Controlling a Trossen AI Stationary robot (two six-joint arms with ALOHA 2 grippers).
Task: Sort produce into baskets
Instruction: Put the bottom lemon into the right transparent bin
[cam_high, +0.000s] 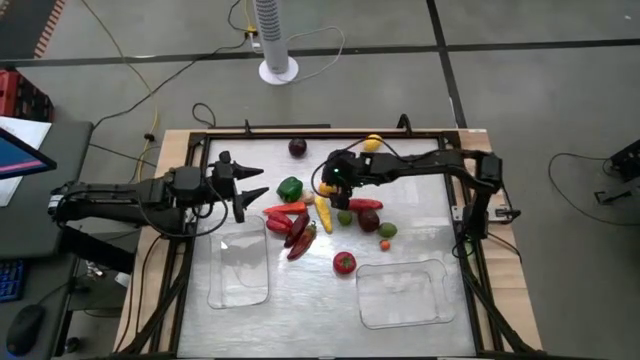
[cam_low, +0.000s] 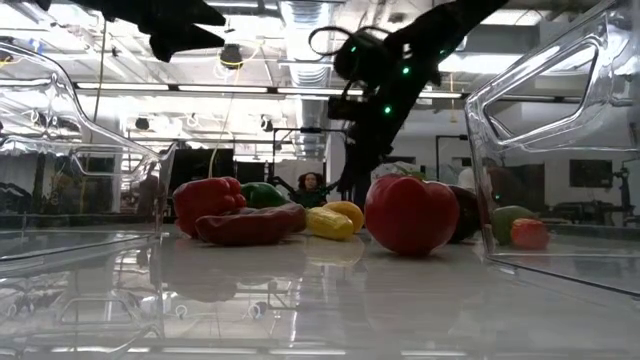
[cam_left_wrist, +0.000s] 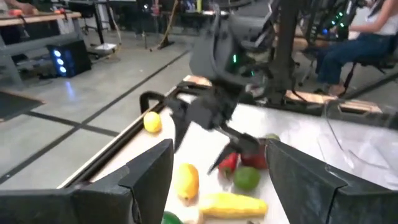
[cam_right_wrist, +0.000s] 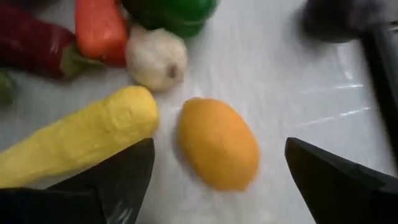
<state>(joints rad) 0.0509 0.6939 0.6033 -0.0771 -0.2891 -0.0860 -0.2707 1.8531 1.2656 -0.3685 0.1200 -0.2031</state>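
Observation:
The produce lies in a cluster mid-table: a green pepper (cam_high: 290, 187), a red pepper (cam_high: 285, 208), a long yellow piece (cam_high: 323, 212), dark-red peppers (cam_high: 298, 236), limes (cam_high: 345, 217) and a tomato (cam_high: 344, 263). A yellow lemon (cam_right_wrist: 217, 143) rests on the table at the cluster's far edge. My right gripper (cam_high: 328, 183) is open just above it, with one finger on either side and gaps showing, touching nothing. My left gripper (cam_high: 262, 183) is open and empty, left of the green pepper and pointing toward the cluster. Two clear trays (cam_high: 240, 262) (cam_high: 402, 292) stand near the front.
A dark purple piece (cam_high: 297, 147) and a second lemon (cam_high: 372, 142) lie near the far edge. A white garlic-like piece (cam_right_wrist: 155, 59) and an orange piece (cam_right_wrist: 99, 28) sit close to the lemon. A lime (cam_high: 387, 230) and a small orange fruit (cam_high: 384, 244) lie right of the cluster.

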